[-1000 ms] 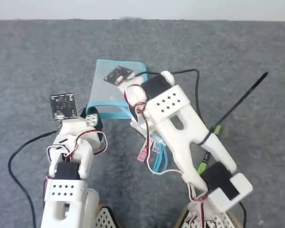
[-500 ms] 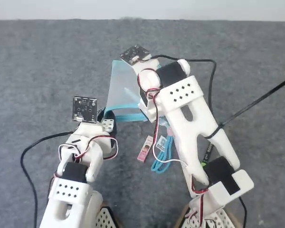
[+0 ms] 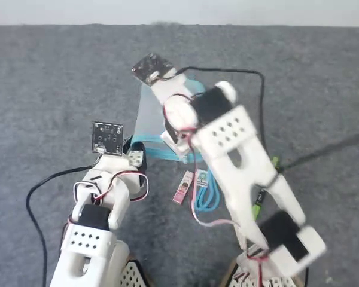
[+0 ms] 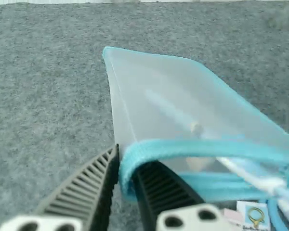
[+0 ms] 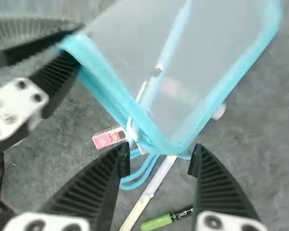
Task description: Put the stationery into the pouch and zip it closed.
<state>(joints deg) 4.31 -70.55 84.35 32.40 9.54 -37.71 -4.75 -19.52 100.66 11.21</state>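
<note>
Two end effectors are at the pouch [image 4: 183, 106]. My left end effector [image 4: 127, 161] is clenched on its blue rim. My right end effector [image 5: 160, 150] is spread wide over the far corner, gripping nothing. If it pushes down, the rim could slip free and the mouth could flop shut. The right wrist view lets me see a pen [image 5: 166, 220] and an eraser [image 5: 106, 138] on the worktop [image 3: 48, 72] under it. The left wrist view lets me see the pinch up close.

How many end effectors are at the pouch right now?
2. The left end effector clamps the pouch by its teal edge; the right end effector, open, straddles one corner.
</note>
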